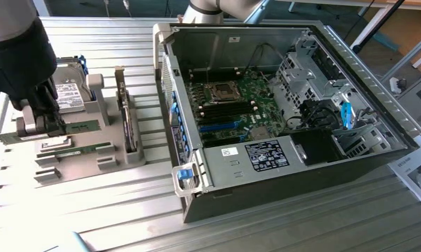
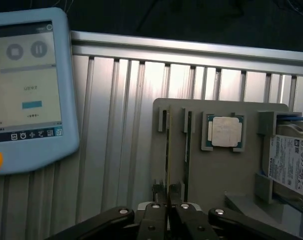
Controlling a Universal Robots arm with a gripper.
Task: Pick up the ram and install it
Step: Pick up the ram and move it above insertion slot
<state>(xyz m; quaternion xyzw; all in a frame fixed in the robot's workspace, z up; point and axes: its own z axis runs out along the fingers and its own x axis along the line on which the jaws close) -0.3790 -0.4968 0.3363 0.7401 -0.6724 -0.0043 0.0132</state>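
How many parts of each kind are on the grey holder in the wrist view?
ram stick: 1
processor chip: 1
hard drive: 1
Total: 3

Tray [image 1: 84, 165] rests on table [image 1: 91, 210] beside computer case [image 1: 280, 191].

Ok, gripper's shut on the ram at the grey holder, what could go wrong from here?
1. The gripper pinches the ram by its thin edge; the long stick could tilt or slip.
2. A second ram stick sits in the neighbouring slot, close to the gripper, and might snag.
3. The memory slots lie deep inside the open PC case, near cables; a bump seems possible.
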